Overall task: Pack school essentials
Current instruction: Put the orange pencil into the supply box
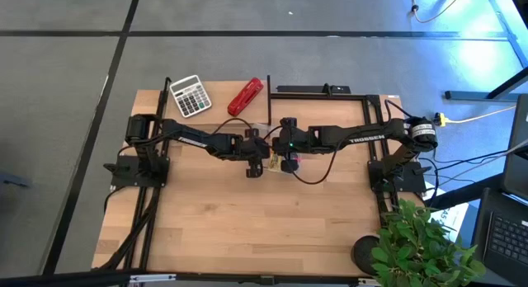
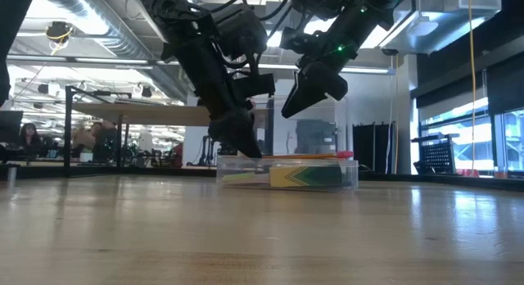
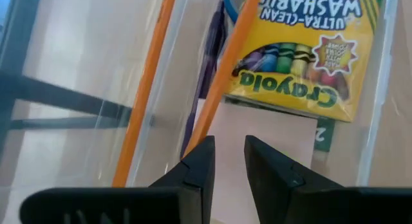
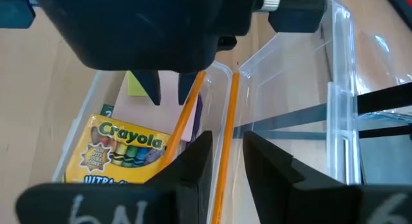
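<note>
I'm working in a lab or open workshop: exposed ceiling ducts, long benches behind my wooden table, people seated at screens.

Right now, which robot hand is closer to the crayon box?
Left. The left gripper reaches down into the clear case right beside the crayon box, fingers slightly apart. The right gripper hangs higher above the case, holding nothing.
</note>
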`<action>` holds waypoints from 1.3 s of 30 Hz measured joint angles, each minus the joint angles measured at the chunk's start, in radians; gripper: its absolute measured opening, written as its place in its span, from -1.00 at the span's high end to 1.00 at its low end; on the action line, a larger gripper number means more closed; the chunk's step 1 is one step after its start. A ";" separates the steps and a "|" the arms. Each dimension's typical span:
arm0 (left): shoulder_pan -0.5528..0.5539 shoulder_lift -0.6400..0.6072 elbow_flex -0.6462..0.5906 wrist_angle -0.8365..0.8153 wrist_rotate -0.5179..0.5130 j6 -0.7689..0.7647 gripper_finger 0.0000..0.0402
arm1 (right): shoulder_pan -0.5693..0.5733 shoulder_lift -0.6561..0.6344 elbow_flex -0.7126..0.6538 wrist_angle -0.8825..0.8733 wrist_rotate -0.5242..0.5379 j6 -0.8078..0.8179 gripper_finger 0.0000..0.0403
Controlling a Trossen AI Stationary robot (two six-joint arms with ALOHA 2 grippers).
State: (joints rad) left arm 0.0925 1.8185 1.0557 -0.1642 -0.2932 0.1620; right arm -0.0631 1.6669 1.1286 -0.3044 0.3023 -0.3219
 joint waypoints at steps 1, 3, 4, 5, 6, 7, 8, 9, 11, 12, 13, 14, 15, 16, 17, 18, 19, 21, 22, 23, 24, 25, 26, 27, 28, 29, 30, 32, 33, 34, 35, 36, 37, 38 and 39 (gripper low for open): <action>0.000 0.000 0.000 0.003 0.000 0.011 0.61 | 0.000 0.000 0.000 0.001 0.000 0.000 0.55; 0.000 0.000 0.000 0.004 -0.001 0.027 0.61 | 0.000 0.000 0.000 0.001 0.000 0.000 0.55; 0.000 0.000 0.000 0.004 -0.003 0.029 0.61 | 0.000 0.000 0.000 0.001 0.000 0.002 0.55; 0.000 0.000 0.000 0.004 -0.010 0.029 0.61 | 0.000 0.000 0.000 0.001 0.000 0.002 0.55; 0.000 0.000 0.000 0.006 -0.026 0.029 0.61 | 0.000 0.000 0.000 0.001 0.000 0.002 0.55; 0.000 0.001 0.000 0.011 -0.048 0.030 0.61 | 0.000 0.000 0.000 0.002 0.001 0.002 0.55; 0.000 0.001 0.000 0.021 -0.068 0.030 0.61 | 0.000 0.000 0.000 0.003 0.001 0.002 0.55; 0.000 0.001 0.000 0.034 -0.082 0.031 0.61 | 0.000 0.000 0.000 0.003 0.001 0.002 0.55; 0.002 0.001 0.000 0.054 -0.094 0.031 0.61 | 0.000 0.000 0.000 0.002 0.001 0.002 0.55; 0.002 0.001 0.000 0.059 -0.097 0.028 0.61 | 0.000 0.000 0.000 0.003 0.001 0.002 0.55; 0.002 0.001 0.000 0.061 -0.099 0.026 0.61 | 0.000 0.000 0.000 0.002 0.001 0.002 0.55; 0.002 0.001 0.000 0.061 -0.100 0.025 0.61 | 0.000 0.000 0.000 0.002 0.001 0.002 0.55; 0.000 0.001 0.000 0.060 -0.100 0.025 0.61 | 0.000 0.000 0.000 0.002 0.001 0.002 0.55; -0.003 0.001 0.000 0.061 -0.101 0.026 0.61 | 0.000 0.000 0.000 0.002 0.001 0.002 0.55; -0.007 0.001 0.000 0.060 -0.102 0.028 0.61 | 0.000 0.000 0.000 0.002 0.001 0.002 0.55; -0.012 0.001 0.000 0.060 -0.102 0.029 0.61 | 0.000 0.000 0.000 0.002 0.002 0.002 0.55; -0.019 0.001 0.000 0.061 -0.104 0.028 0.61 | 0.000 0.000 0.000 0.002 0.002 0.002 0.55; -0.034 0.001 0.000 0.064 -0.111 0.025 0.61 | 0.000 0.000 0.000 0.002 0.002 0.003 0.55; -0.042 0.001 0.000 0.065 -0.115 0.024 0.61 | 0.000 0.000 0.000 0.002 0.002 0.002 0.55; -0.050 0.000 0.000 0.065 -0.119 0.024 0.61 | 0.000 0.000 0.000 0.002 0.002 0.002 0.55; -0.058 0.000 0.000 0.065 -0.124 0.024 0.61 | 0.000 0.000 0.000 0.002 0.002 0.002 0.55; -0.066 0.000 0.000 0.064 -0.124 0.024 0.61 | 0.000 0.000 0.000 0.001 0.003 0.002 0.55; -0.075 0.000 0.000 0.064 -0.124 0.024 0.61 | 0.000 0.000 0.000 0.002 0.002 0.002 0.56; -0.082 0.000 0.000 0.064 -0.123 0.022 0.61 | 0.000 0.000 0.000 0.002 0.002 0.001 0.56; -0.089 0.000 0.000 0.064 -0.122 0.014 0.61 | 0.000 0.000 0.000 0.002 0.002 0.001 0.56; -0.093 0.000 0.000 0.064 -0.122 0.005 0.61 | 0.000 0.000 0.000 0.001 0.002 0.001 0.56; -0.096 0.000 0.000 0.064 -0.124 -0.001 0.61 | 0.000 0.000 0.000 0.001 0.002 0.000 0.56; -0.100 0.000 0.000 0.063 -0.141 -0.003 0.61 | 0.000 0.000 0.000 0.001 0.002 0.000 0.56; -0.103 0.000 0.000 0.063 -0.155 -0.003 0.61 | 0.000 0.000 0.000 0.001 0.002 0.000 0.56; -0.105 0.000 0.000 0.063 -0.170 -0.004 0.61 | 0.000 0.000 0.000 0.001 0.002 -0.001 0.56; -0.106 0.000 0.000 0.063 -0.183 -0.004 0.61 | 0.000 0.000 0.000 0.001 0.002 -0.001 0.56; -0.108 -0.002 0.000 0.061 -0.195 -0.004 0.61 | 0.000 0.000 0.000 0.001 0.002 -0.001 0.56; -0.108 -0.009 0.000 0.055 -0.201 -0.004 0.61 | 0.000 0.000 0.000 0.001 0.002 -0.001 0.56; -0.108 -0.016 0.000 0.056 -0.204 -0.004 0.61 | 0.000 0.000 0.000 0.001 0.001 -0.001 0.56; -0.108 -0.025 0.001 0.061 -0.204 -0.004 0.61 | 0.000 0.000 0.000 0.000 0.001 -0.001 0.56</action>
State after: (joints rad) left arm -0.0152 1.7937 1.0567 -0.1034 -0.4970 0.1581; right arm -0.0628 1.6669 1.1286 -0.3044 0.3029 -0.3225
